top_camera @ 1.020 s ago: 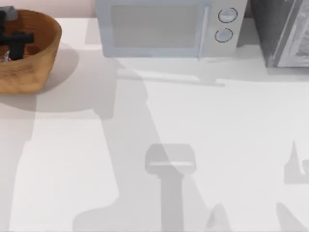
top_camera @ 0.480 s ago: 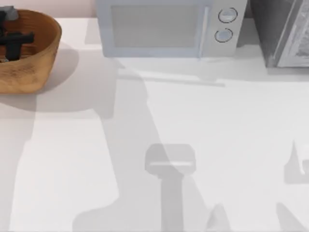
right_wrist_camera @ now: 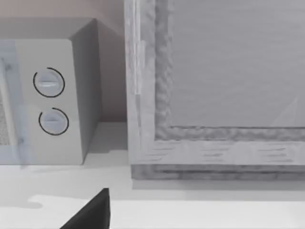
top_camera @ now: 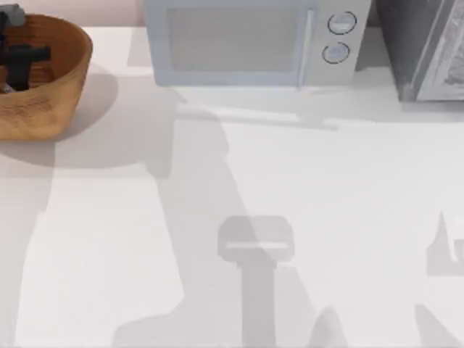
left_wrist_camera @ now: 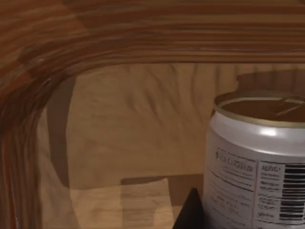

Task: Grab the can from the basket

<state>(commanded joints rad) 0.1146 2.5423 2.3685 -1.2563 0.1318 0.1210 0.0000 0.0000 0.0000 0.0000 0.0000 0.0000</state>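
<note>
Here, your left gripper (top_camera: 18, 61) sits inside the basket (top_camera: 61, 87) far left, beside the can (left_wrist_camera: 257, 157); whether it is apart or clamped, you cannot tell.

Count: one orange-brown smooth wooden basket (top_camera: 51, 80); one white cylindrical gold-topped can (left_wrist_camera: 257, 162); one white microwave (top_camera: 250, 43) with two round dials.

Left gripper (top_camera: 20, 58): matte black, blocky, a crossbar over a narrower stem as seen from above, with a small grey housing (top_camera: 10, 14) behind it. No markings, screws or cables to make out. In the left wrist view, one black pointed fingertip (left_wrist_camera: 192, 214), flat-faced and unmarked. In the right wrist view, a black angular finger (right_wrist_camera: 90, 214) with a straight slanted edge, same plain finish.
</note>
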